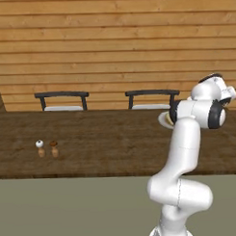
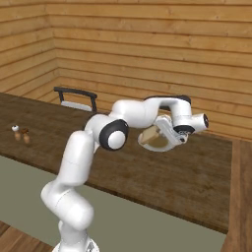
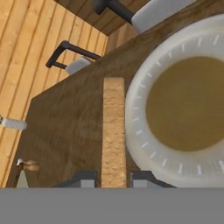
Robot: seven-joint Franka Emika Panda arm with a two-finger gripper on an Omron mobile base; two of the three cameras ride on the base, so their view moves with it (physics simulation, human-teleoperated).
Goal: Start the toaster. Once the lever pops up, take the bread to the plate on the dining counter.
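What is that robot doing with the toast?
The robot's claw is pinching a slice of bread by its edge and holding it above the dining counter, right beside the plate. The bread isn't on the plate yet. Two little shakers stand farther along the counter, and chairs wait on its far side.

In the left base view the plate point(image 1: 164, 119) is almost wholly hidden behind the arm, a pale sliver being left at the forearm's 9 o'clock side, and the end effector cannot be made out there. In the right base view the plate point(image 2: 156, 141) is partly covered by the hand. In the hand view the plate point(image 3: 175, 109) is cut off at 3 o'clock, and the bread point(image 3: 113, 131) is seen edge-on, its lower end hidden between the fingertips point(image 3: 85, 179). The two small shakers point(image 1: 47, 149) are too small to be told apart.
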